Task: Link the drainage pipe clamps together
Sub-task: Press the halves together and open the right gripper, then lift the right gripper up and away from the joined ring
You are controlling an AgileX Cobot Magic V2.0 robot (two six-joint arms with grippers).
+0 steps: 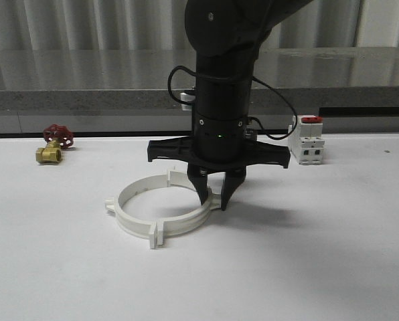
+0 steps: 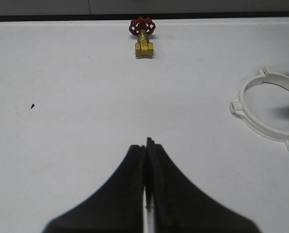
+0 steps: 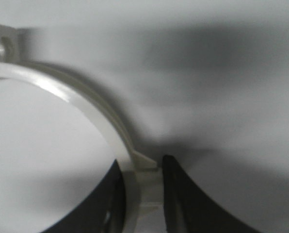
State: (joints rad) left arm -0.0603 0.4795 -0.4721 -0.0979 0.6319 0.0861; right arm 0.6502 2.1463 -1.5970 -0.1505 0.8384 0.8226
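The two white drainage pipe clamps (image 1: 136,224) lie flat on the white table as one ring, their end tabs meeting at the front (image 1: 156,234) and at the back (image 1: 175,178). My right gripper (image 1: 213,200) points straight down over the ring's right side. In the right wrist view its fingers (image 3: 183,194) sit against the inside and outside of the clamp wall (image 3: 72,90) at the side lug, so my right gripper (image 3: 142,184) is shut on it. My left gripper (image 2: 145,143) is shut and empty over bare table, well left of the ring (image 2: 261,127).
A brass valve with a red handwheel (image 1: 52,146) sits at the far left of the table (image 2: 143,41). A white boxy switch with a red top (image 1: 308,140) stands at the back right. A grey ledge runs behind the table.
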